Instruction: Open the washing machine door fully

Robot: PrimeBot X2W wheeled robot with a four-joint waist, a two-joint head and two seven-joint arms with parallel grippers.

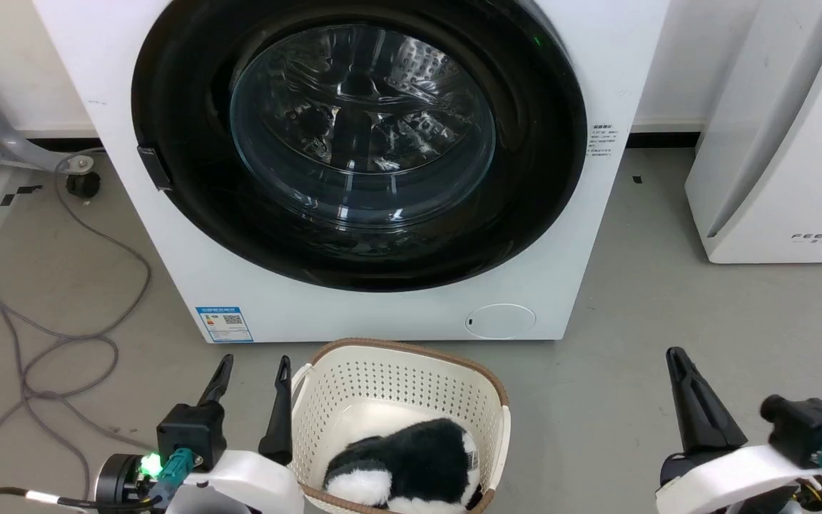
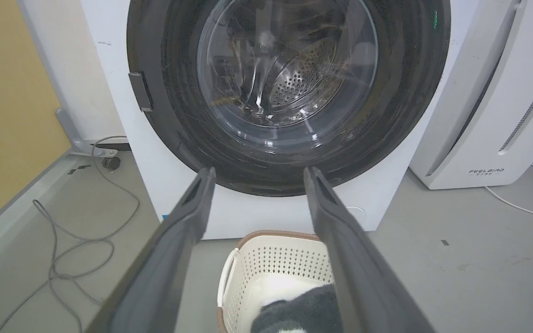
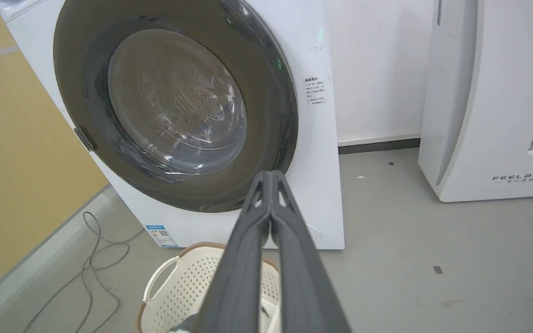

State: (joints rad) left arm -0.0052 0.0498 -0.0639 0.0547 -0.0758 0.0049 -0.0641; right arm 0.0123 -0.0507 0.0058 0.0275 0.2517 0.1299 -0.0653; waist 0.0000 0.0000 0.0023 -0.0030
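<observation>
The large round washing machine door (image 1: pixel 359 135), a glossy black rim around a clear bulging glass bowl, sat closed against the front of the white boxy front-loading washing machine (image 1: pixel 190 278) in the upper centre of the head view. A small dark latch tab (image 1: pixel 154 168) showed on the rim's left edge. Low on the machine's front were a blue sticker (image 1: pixel 224 325) at the left and a round white cap (image 1: pixel 500 321) at the right.

On the grey floor just below, at the bottom centre, stood a cream perforated plastic basket with a brown rim (image 1: pixel 411 351), holding a black-and-white plush toy (image 1: pixel 411 464). The left gripper (image 1: pixel 255 363) hung at the lower left beside the basket, its two dark fingers spread wide and holding nothing. The right gripper (image 1: pixel 676 357) hung at the lower right, fingers pressed together on nothing, well apart from the door. A grey cable (image 1: pixel 26 357) looped over the floor at the left, and a white FEELBIRD-labelled appliance (image 1: pixel 775 143) stood at the right edge.
</observation>
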